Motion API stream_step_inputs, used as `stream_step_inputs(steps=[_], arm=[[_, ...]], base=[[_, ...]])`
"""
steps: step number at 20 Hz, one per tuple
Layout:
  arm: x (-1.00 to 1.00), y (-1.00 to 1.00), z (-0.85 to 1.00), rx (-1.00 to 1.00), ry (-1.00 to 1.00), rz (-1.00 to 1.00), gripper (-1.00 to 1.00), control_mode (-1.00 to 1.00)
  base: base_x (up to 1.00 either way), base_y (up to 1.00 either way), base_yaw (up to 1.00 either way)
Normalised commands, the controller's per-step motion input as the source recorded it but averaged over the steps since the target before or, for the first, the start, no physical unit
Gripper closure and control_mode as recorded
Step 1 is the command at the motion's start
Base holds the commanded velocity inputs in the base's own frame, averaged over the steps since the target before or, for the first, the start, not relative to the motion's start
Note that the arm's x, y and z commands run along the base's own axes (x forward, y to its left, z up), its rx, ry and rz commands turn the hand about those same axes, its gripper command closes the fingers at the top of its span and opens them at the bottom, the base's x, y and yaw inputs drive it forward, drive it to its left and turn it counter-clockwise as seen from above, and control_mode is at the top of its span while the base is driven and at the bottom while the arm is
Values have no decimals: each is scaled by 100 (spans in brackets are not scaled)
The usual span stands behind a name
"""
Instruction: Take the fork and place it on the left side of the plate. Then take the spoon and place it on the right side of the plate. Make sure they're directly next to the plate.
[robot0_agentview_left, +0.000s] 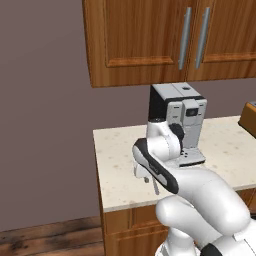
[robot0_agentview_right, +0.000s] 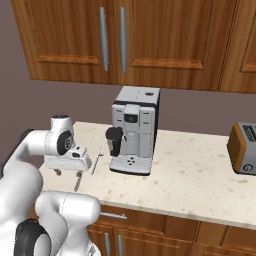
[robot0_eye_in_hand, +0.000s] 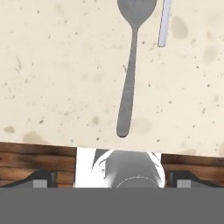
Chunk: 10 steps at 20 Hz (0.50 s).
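Note:
The grey spoon (robot0_eye_in_hand: 128, 83) lies on the speckled counter, its oval bowl away from the counter's front edge and its handle end near that edge. My gripper (robot0_eye_in_hand: 112, 179) hangs open above the handle end, with one dark fingertip (robot0_eye_in_hand: 41, 179) on each side and nothing between them. The pale fork (robot0_eye_in_hand: 164, 24) lies just right of the spoon's bowl; only its handle end shows in the hand view. From the right base view, the gripper (robot0_agentview_right: 68, 172) hovers over the spoon (robot0_agentview_right: 77, 185), with the fork (robot0_agentview_right: 97, 160) beside the coffee machine. The plate is out of view.
A silver coffee machine (robot0_agentview_right: 134, 130) stands on the counter (robot0_agentview_right: 190, 175) right of the cutlery, also seen behind the arm (robot0_agentview_left: 177, 120). A toaster (robot0_agentview_right: 244, 148) sits at the far right. Wooden cabinets (robot0_agentview_right: 125, 40) hang above. The counter's front edge (robot0_eye_in_hand: 39, 144) runs under the hand.

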Motion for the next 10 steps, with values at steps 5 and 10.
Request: stream_step_inputs(steps=[5, 10], arm=[[34, 0, -30, -3, 8, 0, -100, -100], [25, 0, -25, -4, 1, 0, -100, -100]], base=[[0, 0, 0], [0, 0, 0]])
